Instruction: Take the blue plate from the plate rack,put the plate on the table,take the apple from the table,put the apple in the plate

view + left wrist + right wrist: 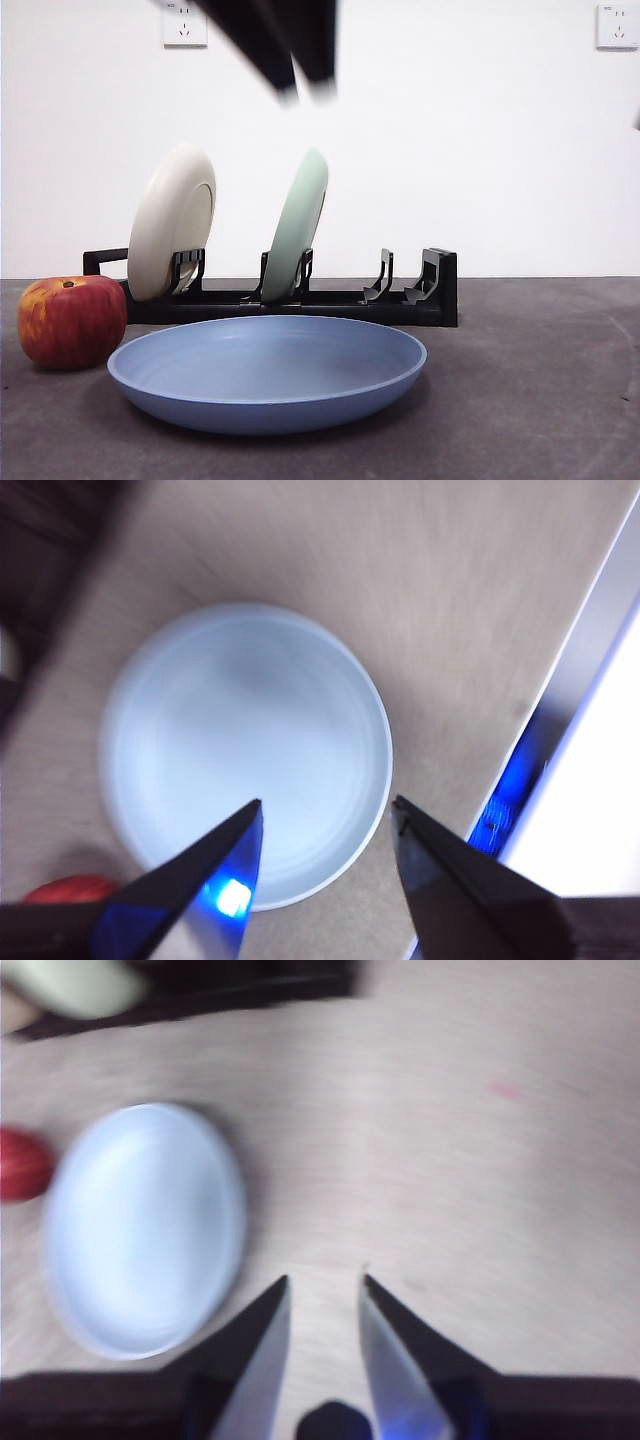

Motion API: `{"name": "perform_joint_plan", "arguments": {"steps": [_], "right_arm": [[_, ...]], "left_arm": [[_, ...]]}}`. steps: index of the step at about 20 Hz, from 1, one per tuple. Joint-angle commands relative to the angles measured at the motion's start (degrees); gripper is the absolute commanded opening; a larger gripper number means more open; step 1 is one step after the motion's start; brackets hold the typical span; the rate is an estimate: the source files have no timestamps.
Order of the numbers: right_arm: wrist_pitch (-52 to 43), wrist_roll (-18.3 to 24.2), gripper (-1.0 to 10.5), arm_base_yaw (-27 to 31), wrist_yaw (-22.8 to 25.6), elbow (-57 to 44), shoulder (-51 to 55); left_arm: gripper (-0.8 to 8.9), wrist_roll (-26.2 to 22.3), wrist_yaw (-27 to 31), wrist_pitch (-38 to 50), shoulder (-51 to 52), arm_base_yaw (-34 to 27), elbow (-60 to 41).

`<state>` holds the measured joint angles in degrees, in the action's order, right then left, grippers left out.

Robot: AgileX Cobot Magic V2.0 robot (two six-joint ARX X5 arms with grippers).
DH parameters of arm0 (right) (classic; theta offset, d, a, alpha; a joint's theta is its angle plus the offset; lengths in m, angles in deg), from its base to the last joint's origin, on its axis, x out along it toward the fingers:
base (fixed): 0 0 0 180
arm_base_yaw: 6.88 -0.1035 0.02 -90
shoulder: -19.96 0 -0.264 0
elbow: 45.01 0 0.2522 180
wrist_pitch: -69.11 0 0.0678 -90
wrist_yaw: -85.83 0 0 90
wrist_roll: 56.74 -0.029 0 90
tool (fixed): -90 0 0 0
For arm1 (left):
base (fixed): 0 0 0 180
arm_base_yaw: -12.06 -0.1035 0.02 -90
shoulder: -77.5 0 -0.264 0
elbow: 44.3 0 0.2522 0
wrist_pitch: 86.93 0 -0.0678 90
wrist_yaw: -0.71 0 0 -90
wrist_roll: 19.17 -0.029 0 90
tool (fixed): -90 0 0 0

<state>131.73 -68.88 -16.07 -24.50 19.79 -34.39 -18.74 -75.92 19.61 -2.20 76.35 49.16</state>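
Note:
The blue plate [265, 372] lies flat on the dark grey table [530, 380], in front of the black plate rack [300, 300]. The red apple [72, 320] sits on the table just left of the plate, close to its rim. My left gripper [325, 815] is open and empty, high above the plate [245, 750]; it shows blurred at the top of the front view [305, 92]. The apple shows at the edge of the left wrist view [70, 890]. My right gripper [325, 1280] is open and empty, high over bare table, well aside of the plate [145, 1225] and apple [22, 1163].
A cream-white plate [172, 220] and a pale green plate [296, 225] stand upright in the rack's left and middle slots. The rack's right slots [400, 280] hold nothing. A white wall stands behind the rack.

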Motion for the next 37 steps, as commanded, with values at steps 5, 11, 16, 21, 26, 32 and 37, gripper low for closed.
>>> {"name": "perform_joint_plan", "arguments": {"steps": [5, 11, 16, 21, 26, 32, 37], "right_arm": [[-2.16, -7.26, 3.8, -20.52, 11.17, 9.05, -9.35], [-2.21, -5.66, 4.6, -33.16, 16.85, 30.93, -28.59], [-1.70, -2.36, 6.7, -38.93, 16.61, 48.74, -49.16], [2.75, -0.39, 6.7, -42.64, 15.93, 66.77, -66.55], [2.60, 3.91, 8.1, -43.74, 17.49, 73.88, -75.91], [0.42, 4.83, 8.2, -45.20, 17.38, 73.88, -79.76], [-2.16, 4.28, 8.2, -46.86, 17.40, 73.88, -81.77]], "left_arm": [[0.30, 4.07, 2.01, -7.17, 18.84, 0.17, 12.72], [-0.08, 6.01, 17.70, -15.17, 29.88, 0.15, 21.57], [-0.08, 7.39, 19.71, -15.74, 35.76, 0.15, 21.88], [-0.08, 7.37, 21.33, -15.74, 35.60, 0.15, 21.88], [-0.08, 7.52, 21.16, -15.74, 35.30, 0.15, 21.88], [-0.08, 7.45, 21.16, -15.74, 35.30, 0.15, 21.86], [-0.08, 7.39, 21.16, -15.74, 35.30, 0.15, 21.86]]}}
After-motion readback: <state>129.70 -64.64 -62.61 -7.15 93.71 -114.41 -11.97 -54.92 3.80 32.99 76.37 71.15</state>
